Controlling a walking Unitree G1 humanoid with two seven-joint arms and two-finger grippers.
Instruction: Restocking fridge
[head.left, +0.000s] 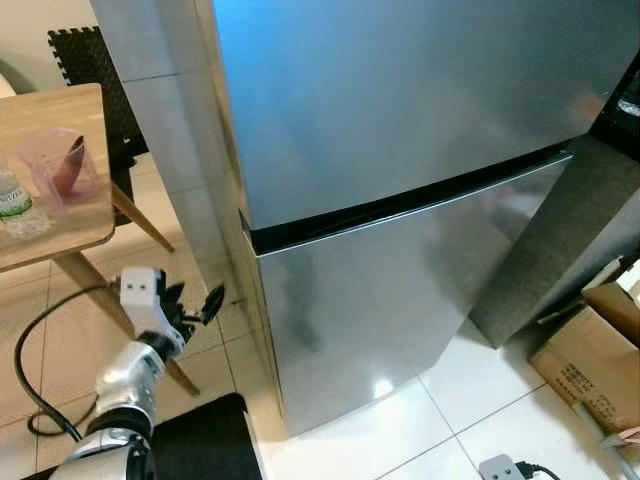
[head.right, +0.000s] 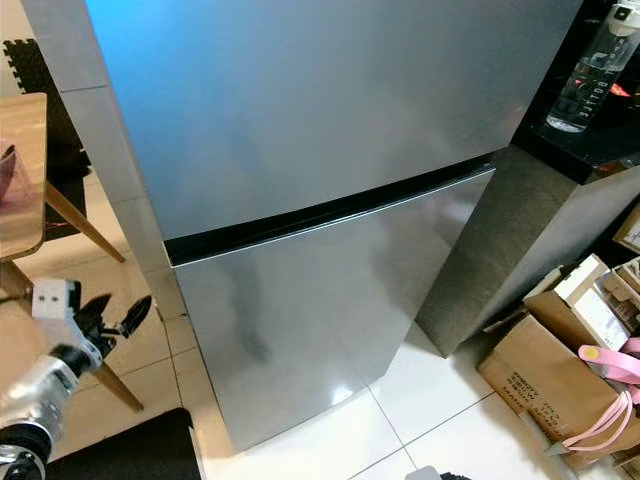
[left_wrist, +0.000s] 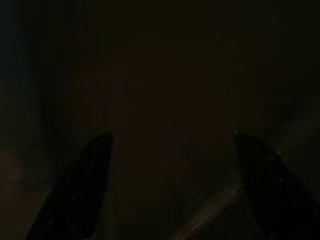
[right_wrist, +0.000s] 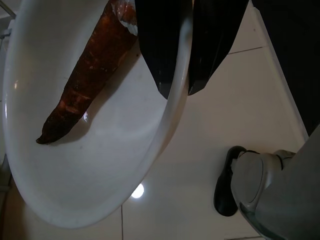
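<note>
Right gripper clamps the rim of a white bowl, one black finger inside and one outside; a long reddish-brown vegetable, possibly a sweet potato, lies in the bowl above pale floor tiles. Left gripper, lower left of the head view, hangs with fingers spread and holding nothing, beside the closed silver fridge filling the frame's centre. Its wrist view is nearly black, two parted fingers barely discernible. Wooden table at upper left; cardboard boxes at lower right.
</note>
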